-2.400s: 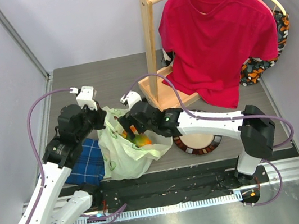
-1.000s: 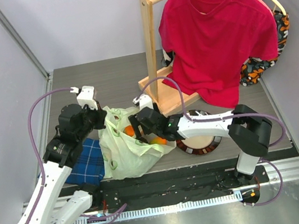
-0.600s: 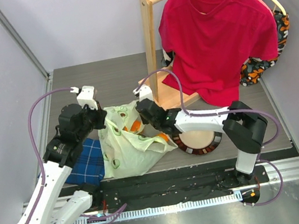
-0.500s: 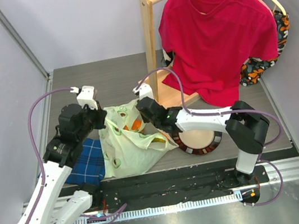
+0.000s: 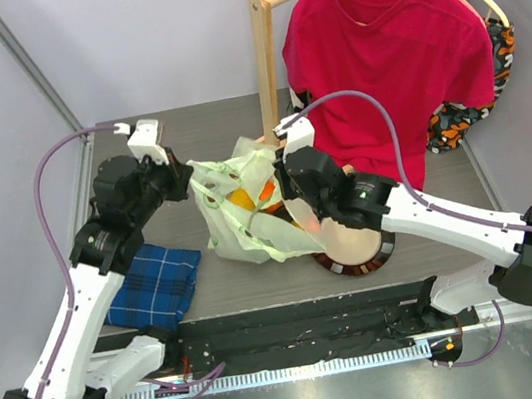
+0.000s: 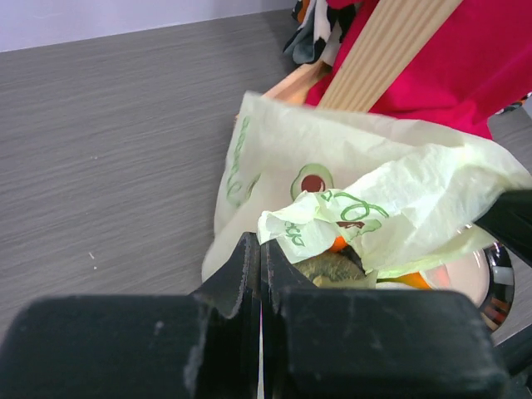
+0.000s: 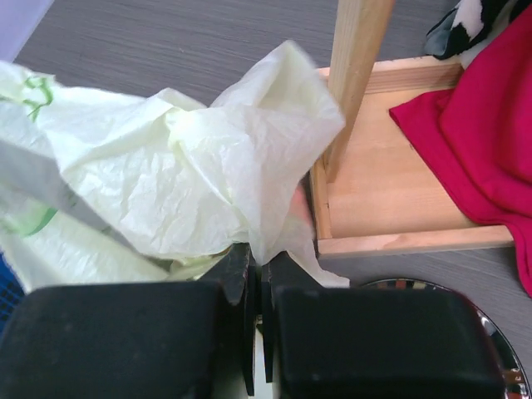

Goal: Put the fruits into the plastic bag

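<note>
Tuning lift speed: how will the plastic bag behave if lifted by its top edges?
Likely floppy: the plastic bag is thin, crumpled film, bunching where the left hand and right hand pinch it. Probably bottom-heavy, with fruits showing inside. The film may slip or tear at the pinches.

The left gripper (image 5: 187, 179) and right gripper (image 5: 278, 169) pinch the plastic bag (image 5: 253, 244) holding fruits (image 5: 244, 201).

Built of white shells (image 5: 74, 326) and black joint housings (image 5: 117, 188); trails a purple cable (image 5: 356, 93) off each wrist; carries white camera blocks (image 5: 145, 138); ends in black fingers (image 6: 237, 278).
</note>
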{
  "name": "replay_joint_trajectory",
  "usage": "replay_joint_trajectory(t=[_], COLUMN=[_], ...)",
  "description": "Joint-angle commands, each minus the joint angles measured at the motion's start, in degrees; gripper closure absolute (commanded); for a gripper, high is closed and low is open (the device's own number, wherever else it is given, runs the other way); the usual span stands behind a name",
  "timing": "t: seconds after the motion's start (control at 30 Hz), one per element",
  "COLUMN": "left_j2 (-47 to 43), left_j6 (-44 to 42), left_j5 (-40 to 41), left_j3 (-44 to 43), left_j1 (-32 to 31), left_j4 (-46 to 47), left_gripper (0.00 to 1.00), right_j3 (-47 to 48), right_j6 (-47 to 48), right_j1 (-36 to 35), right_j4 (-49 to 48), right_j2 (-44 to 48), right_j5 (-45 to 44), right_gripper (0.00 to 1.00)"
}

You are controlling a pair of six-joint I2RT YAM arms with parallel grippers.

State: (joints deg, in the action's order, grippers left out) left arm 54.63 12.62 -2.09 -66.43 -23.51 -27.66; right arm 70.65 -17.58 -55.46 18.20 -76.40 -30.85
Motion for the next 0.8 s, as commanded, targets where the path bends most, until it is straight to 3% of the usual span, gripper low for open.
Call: replay_joint_trajectory(t=[0.0, 0.07, 0.13, 0.17, 0.2, 0.23, 0.27, 0.3, 0.5, 0.77], left_j2=[5.39, 7.94, 9.00, 9.00, 8.74, 7.35, 6.37, 5.23, -9.26, -19.82], left_j6=[-1.28, -1.28, -0.41, -0.06, 1.08, 2.05, 2.93, 4.50, 11.97, 34.28], left_j5=[-0.99, -0.46, -0.98, -2.12, -3.18, -5.27, -6.17, -6.44, -4.06, -12.24], left_j3=[-5.02, -5.55, -5.55, -5.37, -4.24, -3.53, -2.48, -0.38, 7.88, 27.73], left_j1=[0.13, 0.13, 0.13, 0.13, 0.13, 0.13, 0.04, -0.05, -1.71, -7.15], left_j4=[0.25, -2.30, -4.41, -4.86, -4.95, -4.43, -4.07, -3.11, -1.52, 4.27], left_gripper=[1.00, 1.00, 0.89, 0.78, 0.51, 0.37, 0.12, 0.03, 0.00, 0.00], right_j3=[0.55, -0.33, -2.18, -2.71, -3.76, -4.12, -4.38, -5.08, -5.44, -4.56], right_j6=[-3.41, -4.38, -5.53, -6.05, -6.49, -6.93, -7.20, -7.29, -7.99, -7.38], right_j1=[-0.08, -0.08, -0.08, -0.08, 0.00, -0.08, -0.08, -0.08, -0.08, -0.08], right_j4=[4.48, 4.92, 4.83, 4.48, 4.22, 3.17, 2.55, 1.85, -1.23, -1.94], right_j2=[1.61, 1.26, 1.17, 0.99, 0.90, 0.90, 0.82, 0.82, -0.59, -1.47], right_j5=[1.49, 2.11, 2.02, 2.02, 2.02, 2.72, 2.99, 3.16, 2.99, 1.94], right_gripper=[0.99, 0.99, 0.99, 0.99, 0.99, 0.99, 0.99, 0.99, 0.99, 0.99])
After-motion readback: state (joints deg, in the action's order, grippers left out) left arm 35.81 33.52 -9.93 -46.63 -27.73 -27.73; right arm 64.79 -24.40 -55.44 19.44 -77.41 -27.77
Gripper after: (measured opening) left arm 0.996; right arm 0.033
